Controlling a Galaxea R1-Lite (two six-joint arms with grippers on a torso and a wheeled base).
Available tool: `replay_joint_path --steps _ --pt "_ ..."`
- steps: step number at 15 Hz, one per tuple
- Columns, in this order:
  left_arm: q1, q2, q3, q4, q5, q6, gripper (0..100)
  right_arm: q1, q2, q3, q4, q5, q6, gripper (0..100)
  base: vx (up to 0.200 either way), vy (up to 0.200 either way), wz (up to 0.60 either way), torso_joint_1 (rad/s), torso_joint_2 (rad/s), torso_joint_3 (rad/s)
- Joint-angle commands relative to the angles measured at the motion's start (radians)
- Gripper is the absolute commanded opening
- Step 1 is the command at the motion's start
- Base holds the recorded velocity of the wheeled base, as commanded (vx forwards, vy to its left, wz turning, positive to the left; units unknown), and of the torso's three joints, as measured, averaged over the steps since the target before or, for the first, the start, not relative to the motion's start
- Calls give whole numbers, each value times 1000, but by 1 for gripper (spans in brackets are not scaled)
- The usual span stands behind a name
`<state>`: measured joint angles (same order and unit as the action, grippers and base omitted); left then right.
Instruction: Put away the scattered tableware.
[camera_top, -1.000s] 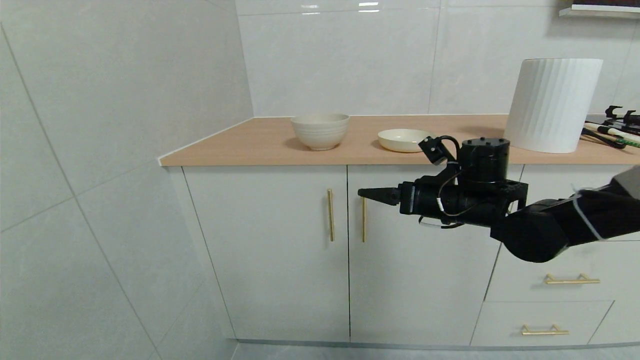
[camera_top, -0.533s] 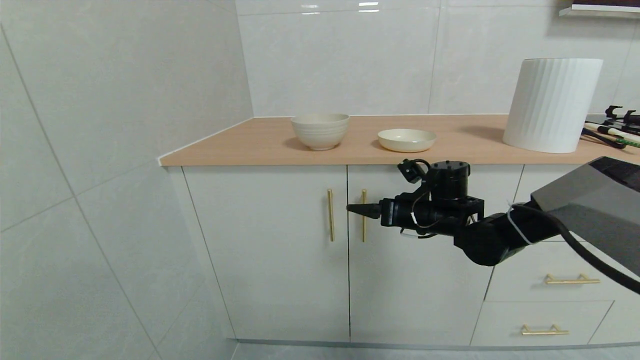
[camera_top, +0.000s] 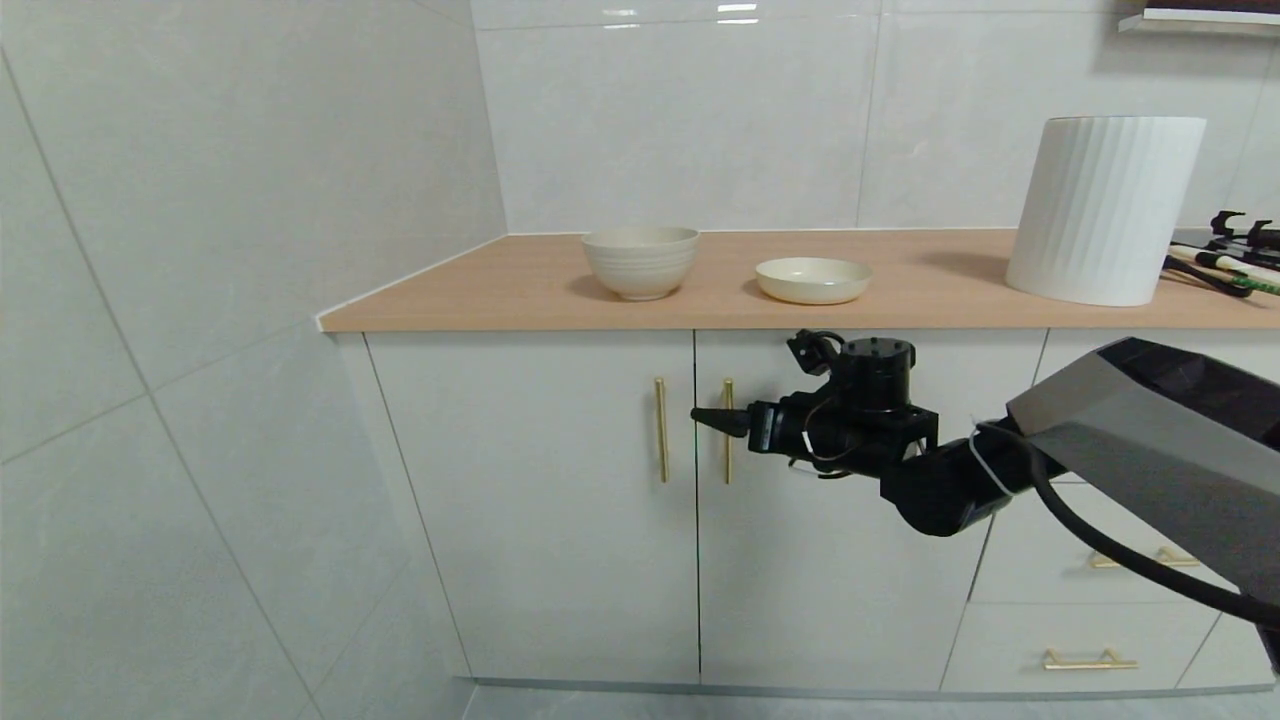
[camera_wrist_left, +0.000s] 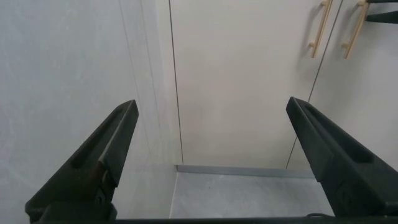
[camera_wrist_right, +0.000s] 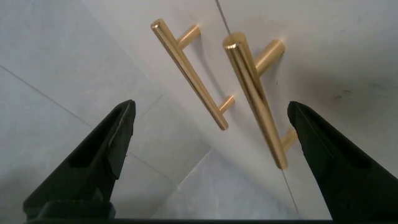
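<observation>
While your right claw (camera_top: 713, 421) is hanging in front of the cabinet (camera_top: 540, 500), at the height of the two gold door handles, its fingers are standing wide apart and are gripping nothing. In the head camera its tip is crossing in front of the right door handle (camera_top: 728, 455), and I cannot tell if it is touching it. The left door handle (camera_top: 660, 430) is sitting just beside, on the other side of the seam between the doors. In the right wrist camera both handles are showing between the two fingers.

Your left claw (camera_wrist_left: 211, 106) is also standing open and is holding nothing. It is facing the lower part of the cabinet and the floor (camera_wrist_left: 236, 199) under it.

The tableware is waiting on the wooden counter (camera_top: 480, 295), above the doors and well apart from both claws. The bowl (camera_top: 640, 262) is standing upright over the left door, and the small plate (camera_top: 812, 280) is lying near it, on its right, not touching it. Farther to the right a tall white ribbed container (camera_top: 1105, 210) is standing, and some dark utensils (camera_top: 1225, 262) are lying beside it at the edge.
</observation>
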<state>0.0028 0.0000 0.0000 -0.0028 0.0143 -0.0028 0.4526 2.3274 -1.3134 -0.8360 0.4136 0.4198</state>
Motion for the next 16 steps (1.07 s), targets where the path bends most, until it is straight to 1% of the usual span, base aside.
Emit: replay_joint_path --steps 1,4,12,16 --pt "0 0 0 0 0 0 100 3 26 -4 -12 1 1 100 0 0 0 0 0 0" --pt "0 0 0 0 1 0 100 14 50 -6 -46 2 25 100 0 0 0 0 0 0" --pt "0 0 0 0 1 0 100 51 73 8 -97 7 28 100 0 0 0 0 0 0" --pt "0 0 0 0 0 0 100 63 53 60 -109 70 28 100 0 0 0 0 0 0"
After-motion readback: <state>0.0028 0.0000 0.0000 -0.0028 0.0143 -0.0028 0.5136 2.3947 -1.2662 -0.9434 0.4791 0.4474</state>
